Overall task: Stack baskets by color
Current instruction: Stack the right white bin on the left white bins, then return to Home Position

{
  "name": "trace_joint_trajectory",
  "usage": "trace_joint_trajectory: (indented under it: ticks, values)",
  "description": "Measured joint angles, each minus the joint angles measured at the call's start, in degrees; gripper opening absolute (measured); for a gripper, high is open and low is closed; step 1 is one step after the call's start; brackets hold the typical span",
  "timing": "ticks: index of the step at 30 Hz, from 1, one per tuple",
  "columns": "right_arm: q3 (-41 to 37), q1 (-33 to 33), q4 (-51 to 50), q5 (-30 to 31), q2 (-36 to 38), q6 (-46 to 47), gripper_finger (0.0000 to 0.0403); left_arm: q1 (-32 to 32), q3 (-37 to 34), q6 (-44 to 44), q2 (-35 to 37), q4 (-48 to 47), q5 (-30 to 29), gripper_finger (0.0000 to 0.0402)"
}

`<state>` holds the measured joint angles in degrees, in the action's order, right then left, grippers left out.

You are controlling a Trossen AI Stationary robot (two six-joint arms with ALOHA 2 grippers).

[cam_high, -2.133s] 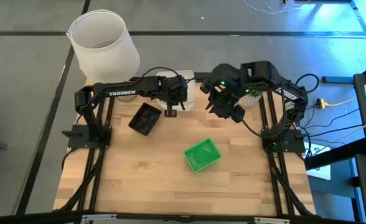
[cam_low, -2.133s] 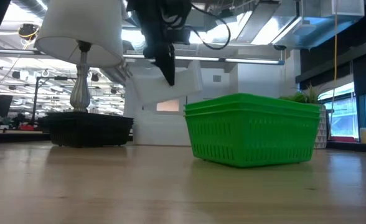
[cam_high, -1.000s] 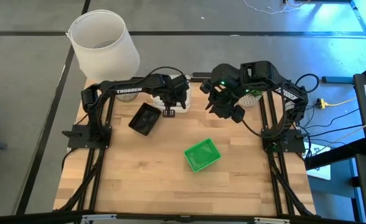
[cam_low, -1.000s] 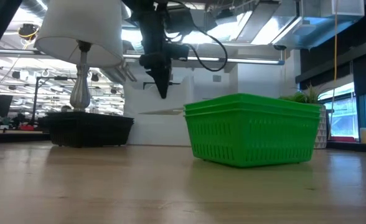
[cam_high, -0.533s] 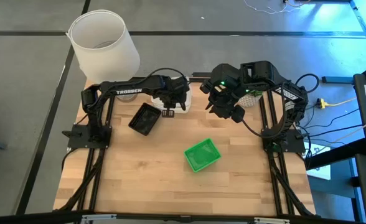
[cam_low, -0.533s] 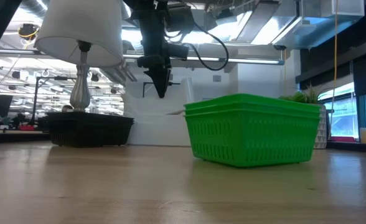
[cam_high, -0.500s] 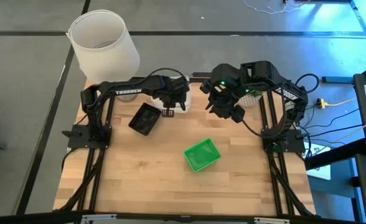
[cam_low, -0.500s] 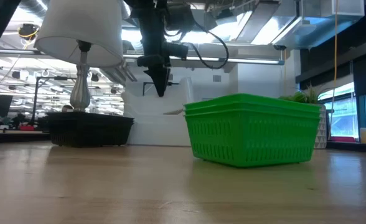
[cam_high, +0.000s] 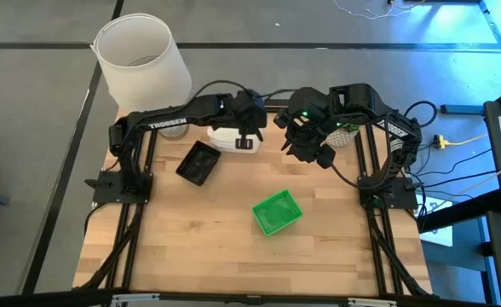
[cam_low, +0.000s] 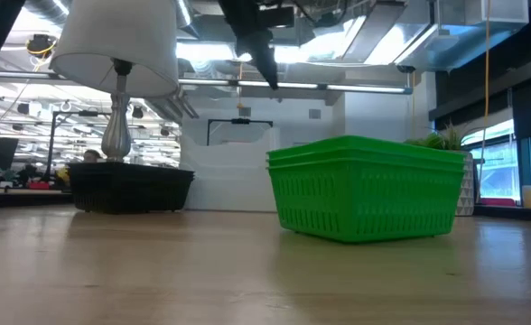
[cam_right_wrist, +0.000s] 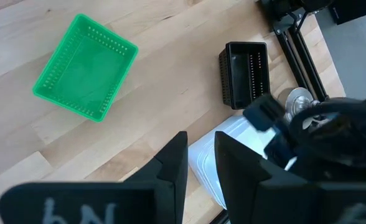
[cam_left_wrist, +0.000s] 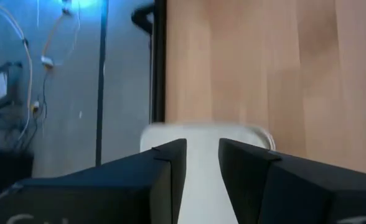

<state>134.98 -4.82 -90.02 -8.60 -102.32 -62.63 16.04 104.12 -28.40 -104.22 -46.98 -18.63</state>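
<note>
A white basket [cam_high: 223,136] lies flat at the table's far edge. My left gripper [cam_high: 244,141] hangs open above its right end, and the left wrist view shows the basket [cam_left_wrist: 201,134] past the fingertips [cam_left_wrist: 201,152] with nothing between them. A black mesh basket [cam_high: 198,162] rests to the left. Nearer the middle is a green basket [cam_high: 277,212], which shows two rims, one nested in the other, in the low view [cam_low: 367,185]. My right gripper [cam_high: 319,153] waits open, raised at the far right.
A lamp with a large white shade [cam_high: 141,58] stands at the far left corner, its metal stem [cam_low: 115,126] behind the black basket. A small potted plant [cam_high: 346,135] is at the far right. Bare wood [cam_high: 191,247] fills the table's near half.
My left gripper has risen off the white basket and shifted toward the table's right edge and a little toward the far edge, tipping more level. The white basket has gone from raised and tilted in that gripper to lying flat at the far edge.
</note>
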Motion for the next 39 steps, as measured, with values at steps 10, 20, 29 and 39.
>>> trace_joint_trajectory:
  ticks: [10, 20, 29, 39]
  values:
    - [0.00, 0.00, 0.00, 0.00, 0.03, 2.38, 0.0081, 4.82, -4.92, -0.64, -0.16, 8.04, 11.02, 0.0086]
    - [0.00, 0.00, 0.00, -0.52, 0.17, 2.49, 0.0081, 6.61, -11.87, -3.63, -2.96, 18.05, 14.11, 0.0086]
    - [0.00, 0.00, 0.00, -0.59, 0.22, 2.38, 0.0081, 6.81, -14.42, -3.34, -5.43, 19.33, 11.45, 0.0086]
    - [-0.31, -2.73, -0.08, -17.95, 5.80, 7.25, 0.0081, 3.64, -10.65, -0.37, 11.22, 8.86, 16.70, 0.0085]
